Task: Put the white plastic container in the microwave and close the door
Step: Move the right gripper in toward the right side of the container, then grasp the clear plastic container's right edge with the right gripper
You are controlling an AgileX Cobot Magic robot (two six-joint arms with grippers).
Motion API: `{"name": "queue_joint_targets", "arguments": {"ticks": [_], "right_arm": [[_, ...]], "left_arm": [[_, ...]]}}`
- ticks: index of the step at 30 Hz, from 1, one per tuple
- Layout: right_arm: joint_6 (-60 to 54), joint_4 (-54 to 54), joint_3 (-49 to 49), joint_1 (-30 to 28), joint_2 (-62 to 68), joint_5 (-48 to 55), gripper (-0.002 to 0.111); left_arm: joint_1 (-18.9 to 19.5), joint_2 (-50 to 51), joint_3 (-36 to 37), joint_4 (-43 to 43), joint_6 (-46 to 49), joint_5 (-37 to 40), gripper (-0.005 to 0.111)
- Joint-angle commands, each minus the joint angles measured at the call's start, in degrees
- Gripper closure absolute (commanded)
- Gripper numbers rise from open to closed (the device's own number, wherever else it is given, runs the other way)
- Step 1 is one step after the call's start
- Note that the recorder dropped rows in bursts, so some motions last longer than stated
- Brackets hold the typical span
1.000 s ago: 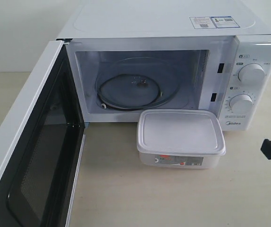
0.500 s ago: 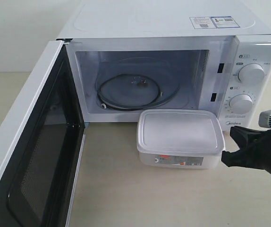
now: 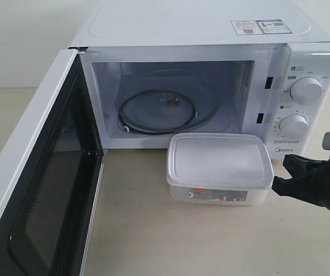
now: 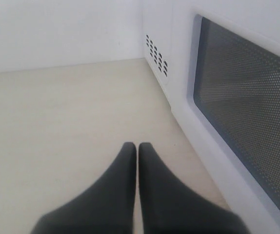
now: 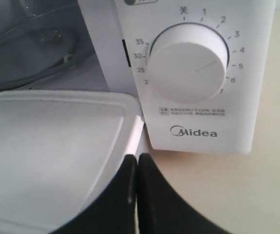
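The white plastic container (image 3: 219,161) stands lidded on the table in front of the open microwave (image 3: 199,29), its red-and-white label facing the camera. The door (image 3: 33,172) is swung wide open to the left, and the glass turntable (image 3: 165,109) inside is bare. My right gripper (image 3: 280,183) is shut with nothing in it, just off the container's right end, below the dials. In the right wrist view its tips (image 5: 137,158) sit at the corner of the container (image 5: 47,146). My left gripper (image 4: 137,146) is shut and empty, low over the table beside the door's outer face (image 4: 247,97).
Two round dials (image 3: 306,89) and the Midea panel (image 5: 203,131) rise right behind my right gripper. The open door takes up the left front of the table. Bare beige tabletop (image 3: 182,241) lies in front of the container.
My right gripper came in from the right edge of the exterior view to the container's right end, then held there. The container, door and left gripper stayed put.
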Motion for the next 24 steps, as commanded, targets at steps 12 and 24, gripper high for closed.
{"name": "queue_joint_targets", "arguments": {"ticks": [12, 24], "right_arm": [[14.26, -6.07, -6.58, -0.14, -0.03, 19.71, 0.109], [27.29, -39.57, -10.67, -0.07, -0.03, 18.56, 0.109]], "left_arm": [[0.19, -0.20, 0.16, -0.19, 0.28, -0.82, 0.103], [0.19, -0.20, 0.16, -0.19, 0.28, -0.82, 0.103]]}}
